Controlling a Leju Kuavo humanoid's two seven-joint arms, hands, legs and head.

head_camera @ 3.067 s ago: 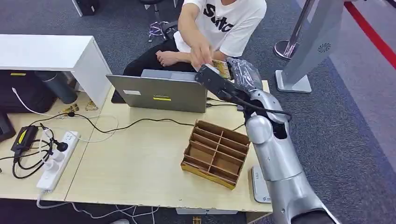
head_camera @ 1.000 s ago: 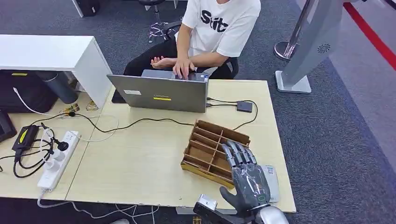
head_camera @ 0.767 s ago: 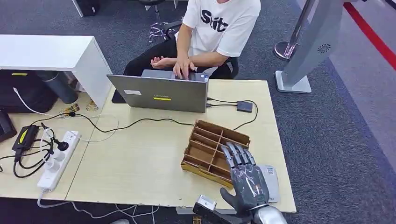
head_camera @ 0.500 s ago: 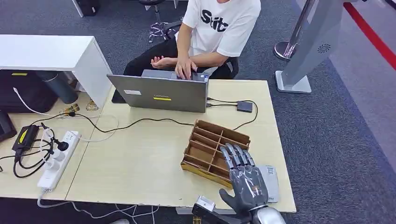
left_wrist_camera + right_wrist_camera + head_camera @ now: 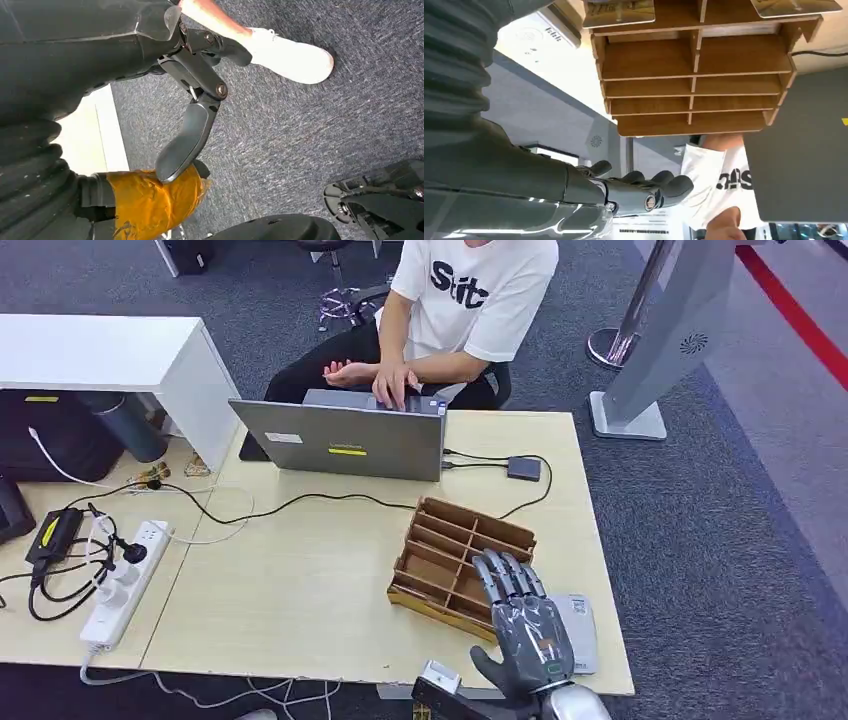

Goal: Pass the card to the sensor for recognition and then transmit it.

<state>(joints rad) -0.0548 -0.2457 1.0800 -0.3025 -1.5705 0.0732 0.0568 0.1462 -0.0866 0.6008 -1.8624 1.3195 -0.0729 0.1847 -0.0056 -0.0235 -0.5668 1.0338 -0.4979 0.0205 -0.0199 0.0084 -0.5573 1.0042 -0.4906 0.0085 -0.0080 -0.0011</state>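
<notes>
Evidently hovered empty, right hand (image 5: 527, 625) spread wide above wooden rack (image 5: 461, 565) beside sensor (image 5: 578, 632), one card already carried to the person.

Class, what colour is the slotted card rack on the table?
Brown, like plain wood or cardboard: the card rack, clearest in the head view.

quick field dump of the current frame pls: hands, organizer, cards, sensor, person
right hand: open, fingers spread, holds nothing, above the near right corner of the wooden organizer
left hand: hangs over carpet, holds nothing
cards: lying in the organizer's near compartments, seen in the right wrist view
sensor: flat white pad on the table, right of the organizer, partly under the right hand
person: seated behind the laptop, a hand on its keyboard
</notes>
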